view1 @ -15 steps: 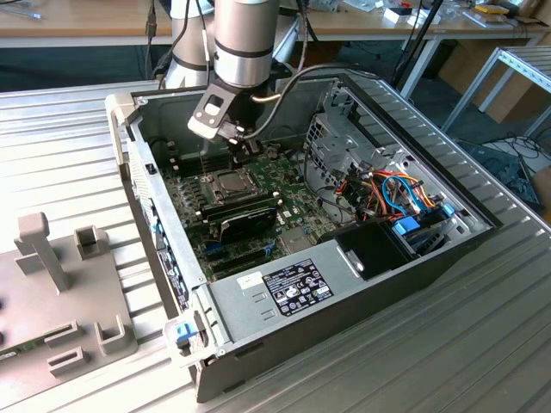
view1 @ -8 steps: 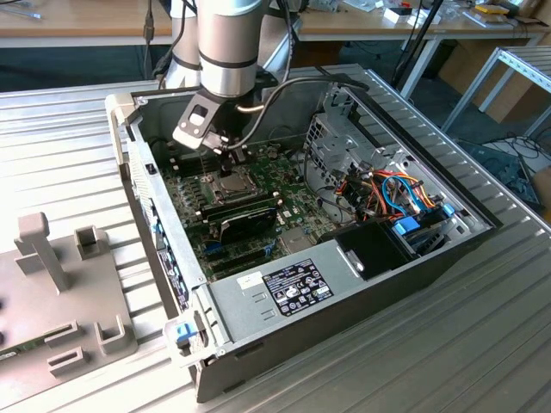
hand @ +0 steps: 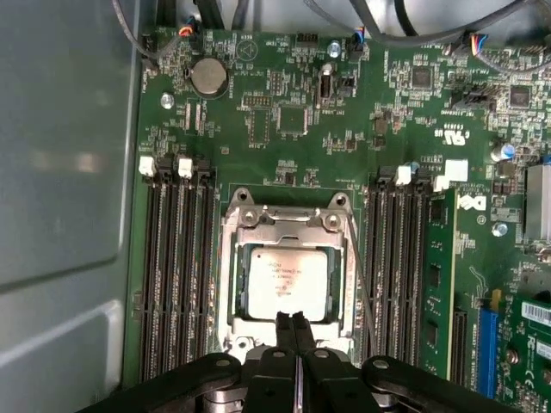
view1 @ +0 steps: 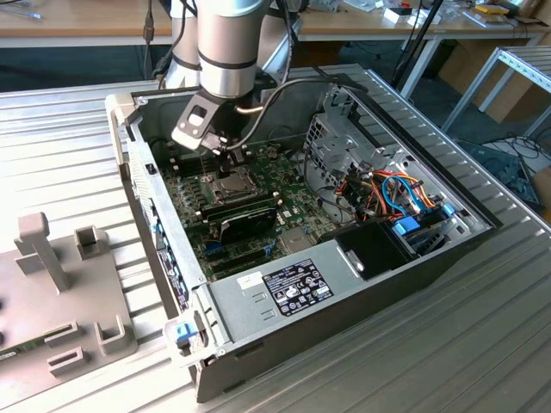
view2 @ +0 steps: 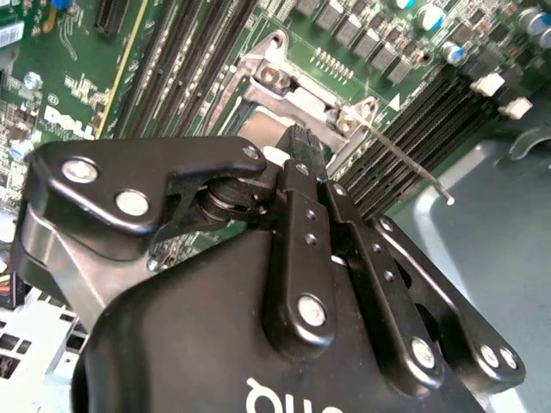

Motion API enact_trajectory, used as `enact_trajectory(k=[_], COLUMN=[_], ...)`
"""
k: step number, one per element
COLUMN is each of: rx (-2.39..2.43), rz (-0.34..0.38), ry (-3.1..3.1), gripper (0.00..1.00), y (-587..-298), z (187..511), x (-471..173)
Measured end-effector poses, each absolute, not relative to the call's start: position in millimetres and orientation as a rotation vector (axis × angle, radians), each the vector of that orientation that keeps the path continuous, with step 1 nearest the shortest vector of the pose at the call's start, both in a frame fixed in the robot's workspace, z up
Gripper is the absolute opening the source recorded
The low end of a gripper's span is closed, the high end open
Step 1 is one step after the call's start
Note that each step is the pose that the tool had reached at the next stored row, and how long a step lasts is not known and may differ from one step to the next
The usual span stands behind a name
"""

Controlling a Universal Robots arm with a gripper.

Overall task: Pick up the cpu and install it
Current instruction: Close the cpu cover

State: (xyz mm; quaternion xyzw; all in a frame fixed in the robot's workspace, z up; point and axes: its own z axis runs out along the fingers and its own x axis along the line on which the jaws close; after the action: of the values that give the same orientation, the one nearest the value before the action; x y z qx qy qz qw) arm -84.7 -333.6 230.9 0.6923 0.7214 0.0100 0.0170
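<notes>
While the hand [hand: 293, 320] hangs low over the open PC, its two black fingers [hand: 284, 335] are pressed flat together w/ nothing visible btwn them (clenched, empty), tips right at one edge of the CPU socket. Just past those tips the cpu [hand: 287, 280] lies flat in the socket, dull silver top up, square to the opening. The metal socket frame [hand: 237, 258] lies around it on all sides, w/ a thin wire lever [hand: 360, 275] running along one side; in the second wrist view that lever [view2: 405, 163] juts out at an angle past the frame [view2: 284, 86], beyond the hand [view2: 303, 146]. Black memory slots [hand: 176, 275] flank the socket on both sides, white clips at their ends. Farther out on the green motherboard [hand: 293, 112] sits a round coin cell [hand: 207, 76], w/ cables plugged in along the board's edge. In the exterior view the hand [view1: 234, 159] points down at the socket from the silver arm [view1: 228, 43], just above the board. A black expansion card [view1: 245, 225] stands on the board close to the socket. The grey PSU [view1: 284, 288] fills the case [view1: 344, 318] beyond it, toward the front wall. A bundle of orange and blue cables [view1: 387, 189] sits at the exterior view's right. The case rests on a ribbed metal bench [view1: 482, 344], and a grey fixture [view1: 52, 284] w/ upright posts stands apart at the exterior view's left.
</notes>
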Motion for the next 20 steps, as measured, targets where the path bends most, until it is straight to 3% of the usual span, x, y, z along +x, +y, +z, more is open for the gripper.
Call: enact_trajectory(k=[2, 20], rx=[2.163, 2.164], rz=[0.005, -0.003], ry=[2.255, 2.256], gripper=[0.11, 0.11], y=[-334, -334], z=[231, 213], x=[-85, -87])
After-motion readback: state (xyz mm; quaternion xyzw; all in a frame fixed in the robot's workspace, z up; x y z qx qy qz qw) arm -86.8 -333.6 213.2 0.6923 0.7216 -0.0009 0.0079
